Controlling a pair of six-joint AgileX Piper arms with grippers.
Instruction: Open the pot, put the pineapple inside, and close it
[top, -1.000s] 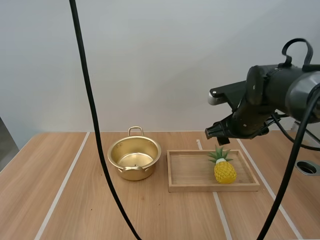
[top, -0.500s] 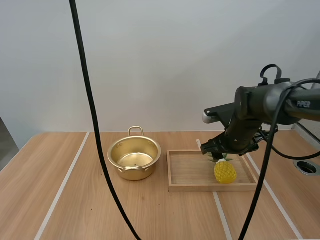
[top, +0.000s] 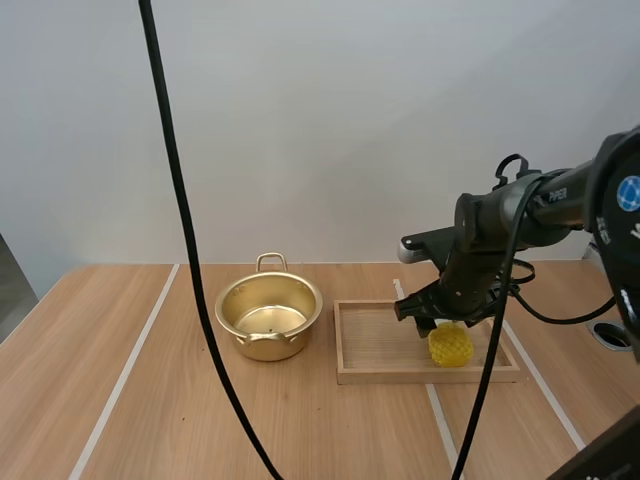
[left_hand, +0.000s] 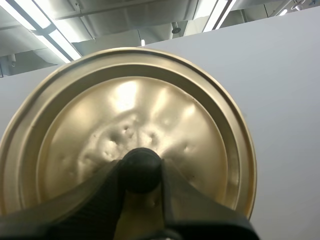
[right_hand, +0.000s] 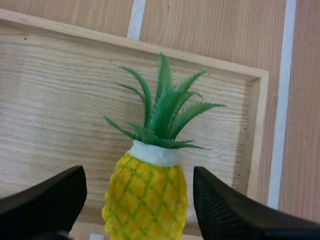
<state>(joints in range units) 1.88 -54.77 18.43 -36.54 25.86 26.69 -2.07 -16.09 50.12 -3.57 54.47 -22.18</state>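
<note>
The pineapple (right_hand: 147, 197) lay in the right end of the wooden tray (top: 380, 377), its green crown pointing to 12 o'clock, toward the tray's far rim. It looked like a moulded toy: probably light and fairly stiff, with a ridged yellow skin that should give the pads some bite. The thin leaves would likely bend and slip, so the body was the better hold, pinched across its widest part at 3 and 9 o'clock.

The right gripper (right_hand: 137, 200) hung low over the fruit, its fingers spread wide to either side of the body and not touching it. The pot (top: 240, 290) stood uncovered at 9 o'clock from the tray, just beside it. The left gripper (left_hand: 141, 176) was clamped on the black knob (left_hand: 141, 167) of the lid (left_hand: 125, 115), held aloft.
</note>
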